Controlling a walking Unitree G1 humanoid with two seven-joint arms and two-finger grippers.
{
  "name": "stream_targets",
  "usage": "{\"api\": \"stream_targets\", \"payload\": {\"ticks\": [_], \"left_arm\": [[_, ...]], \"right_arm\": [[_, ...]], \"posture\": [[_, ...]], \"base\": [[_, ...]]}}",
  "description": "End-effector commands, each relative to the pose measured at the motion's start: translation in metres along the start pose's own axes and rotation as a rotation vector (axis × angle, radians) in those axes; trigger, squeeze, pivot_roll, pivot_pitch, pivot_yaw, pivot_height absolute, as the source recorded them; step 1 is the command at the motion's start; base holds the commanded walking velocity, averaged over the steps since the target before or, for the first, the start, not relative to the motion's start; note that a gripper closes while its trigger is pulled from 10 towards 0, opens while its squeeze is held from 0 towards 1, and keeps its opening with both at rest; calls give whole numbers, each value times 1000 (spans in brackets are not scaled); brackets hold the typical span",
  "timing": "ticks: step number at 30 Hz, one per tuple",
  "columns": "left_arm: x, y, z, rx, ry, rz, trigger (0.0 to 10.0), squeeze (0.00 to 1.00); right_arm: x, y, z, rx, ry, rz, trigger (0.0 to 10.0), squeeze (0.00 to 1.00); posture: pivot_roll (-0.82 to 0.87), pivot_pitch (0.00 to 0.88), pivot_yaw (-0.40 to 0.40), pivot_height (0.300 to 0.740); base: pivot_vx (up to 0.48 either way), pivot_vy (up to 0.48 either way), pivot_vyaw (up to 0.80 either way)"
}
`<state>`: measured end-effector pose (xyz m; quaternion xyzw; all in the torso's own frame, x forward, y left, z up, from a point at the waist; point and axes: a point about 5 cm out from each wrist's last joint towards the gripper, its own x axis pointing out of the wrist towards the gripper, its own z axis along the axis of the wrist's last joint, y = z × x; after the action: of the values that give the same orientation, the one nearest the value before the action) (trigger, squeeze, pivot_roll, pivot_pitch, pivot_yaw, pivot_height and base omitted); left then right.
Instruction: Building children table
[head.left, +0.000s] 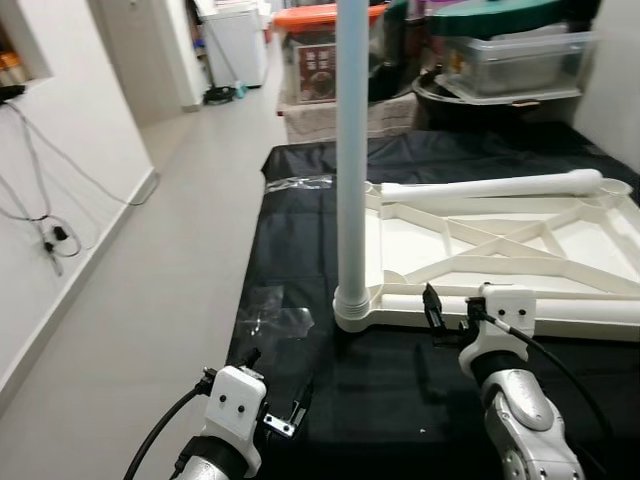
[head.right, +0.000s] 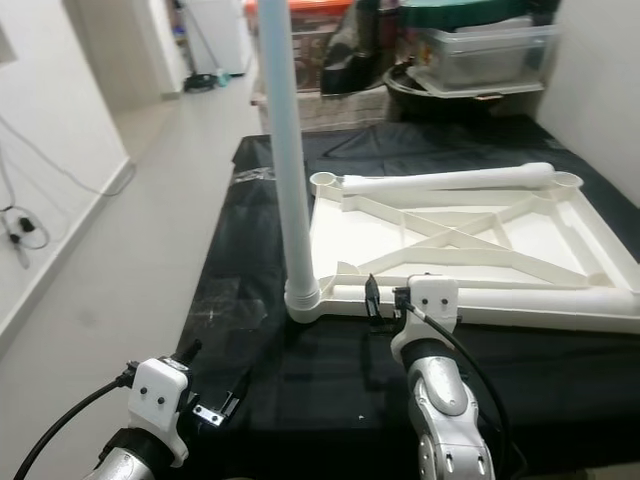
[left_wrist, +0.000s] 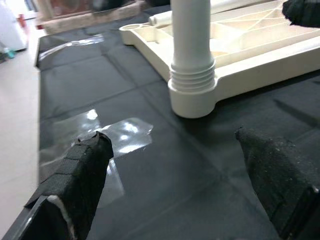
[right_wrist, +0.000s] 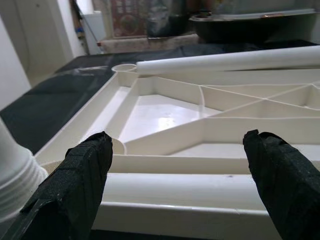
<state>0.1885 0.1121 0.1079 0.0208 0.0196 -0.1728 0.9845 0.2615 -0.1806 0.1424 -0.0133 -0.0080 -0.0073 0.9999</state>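
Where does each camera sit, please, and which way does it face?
Left eye: head, looking down at the upturned tabletop on black cloth; both arms show.
Right eye: same scene.
Left wrist: along the open left gripper toward the upright leg.
Right wrist: along the open right gripper over a lying leg.
All share the tabletop.

The upright table leg (head.left: 352, 150) runs past the top edge, and the upturned tabletop (head.left: 560, 250) is cropped at the right.
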Motion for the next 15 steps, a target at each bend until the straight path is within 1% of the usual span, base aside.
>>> {"api": "stream_targets", "payload": {"ticks": [1,11,15], "left_arm": [[-1,2,-6,4,25,10,10000,0],[-1,2,-6,3,24,12,10000,0],[-1,2,-6,3,24,14,10000,0]], "right_arm": [[2,5,-2,13,13,10,10000,0],[4,9,-3,19,17,17,10000,0],[5,12,-2,5,9,30,10000,0]], "posture": [[-30,0,34,740],[-29,0,32,740],[-29,0,32,740]], "base": [[0,0,-800],[0,0,-800],[0,0,-800]]}}
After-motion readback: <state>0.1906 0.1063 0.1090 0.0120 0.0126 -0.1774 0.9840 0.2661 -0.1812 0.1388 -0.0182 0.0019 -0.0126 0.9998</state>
